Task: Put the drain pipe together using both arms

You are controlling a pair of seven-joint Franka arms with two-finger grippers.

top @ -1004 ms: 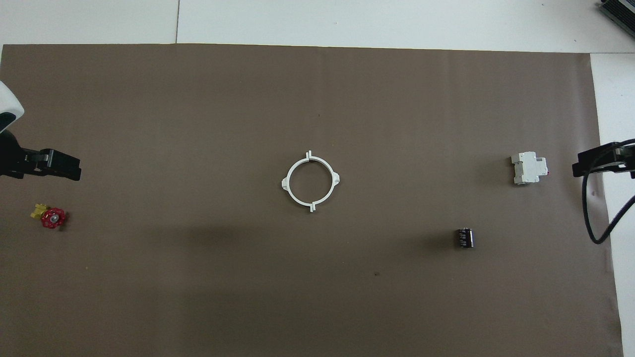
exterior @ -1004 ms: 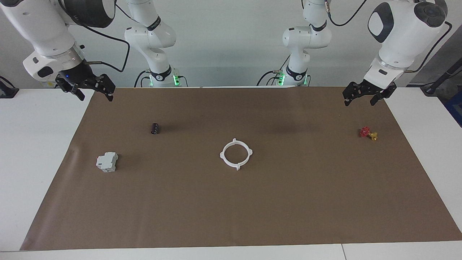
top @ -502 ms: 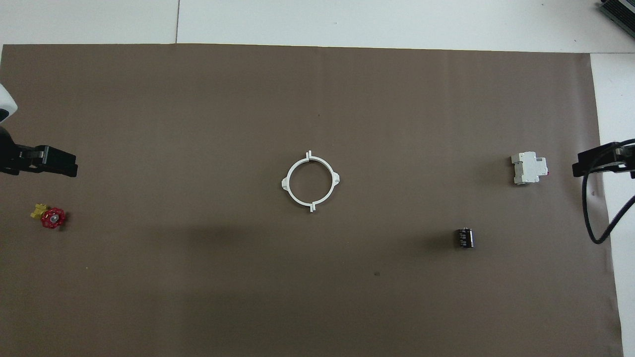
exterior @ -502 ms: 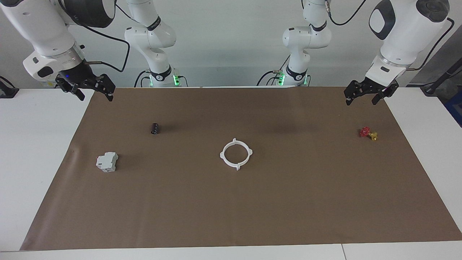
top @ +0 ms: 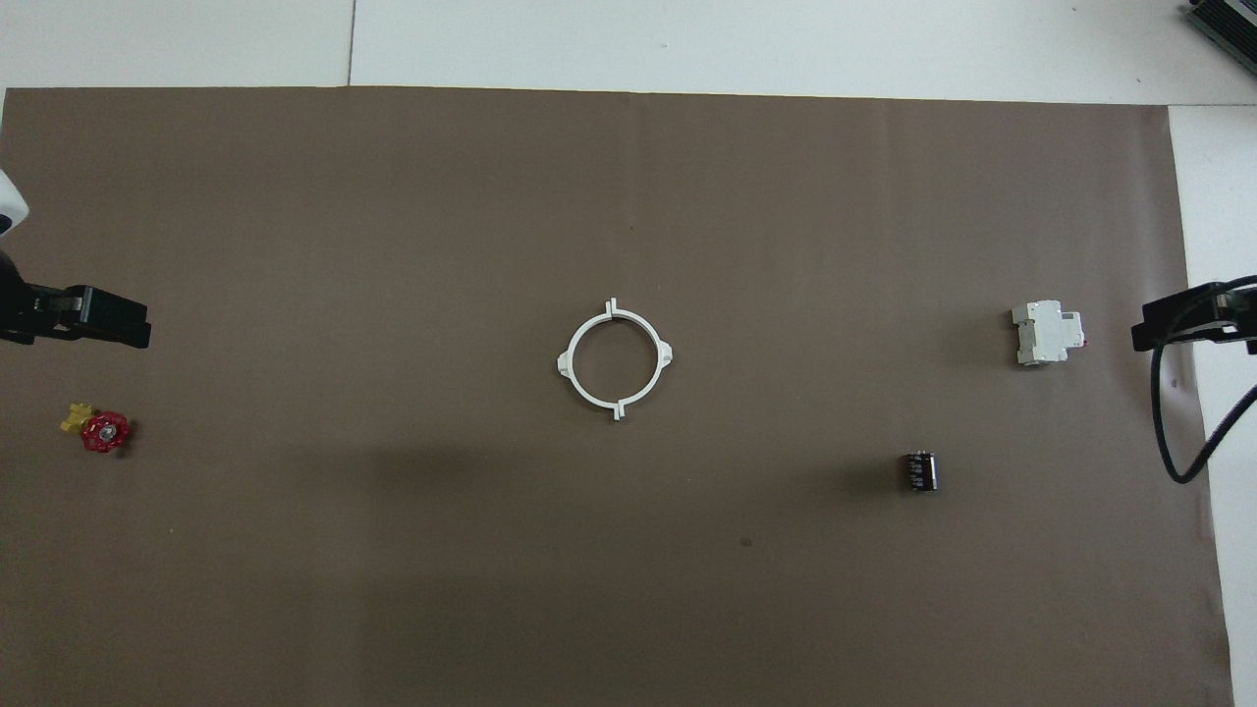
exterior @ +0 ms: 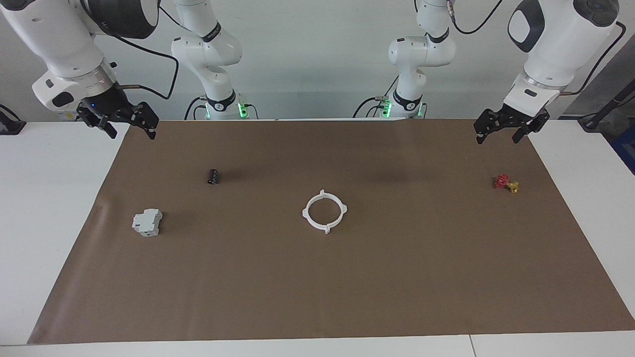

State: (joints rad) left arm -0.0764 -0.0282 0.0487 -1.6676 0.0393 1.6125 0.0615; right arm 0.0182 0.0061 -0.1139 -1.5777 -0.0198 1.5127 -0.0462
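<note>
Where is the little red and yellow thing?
The little red and yellow valve lies on the brown mat at the left arm's end of the table, under no gripper, with the left gripper up in the air close by.

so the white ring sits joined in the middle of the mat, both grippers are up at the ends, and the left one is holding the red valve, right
Not quite. The left gripper holds nothing: the facing view shows the red valve lying on the mat, apart from the open fingers. The rest stands: the white ring sits joined mid-mat, and the right gripper is raised at its end too.
</note>
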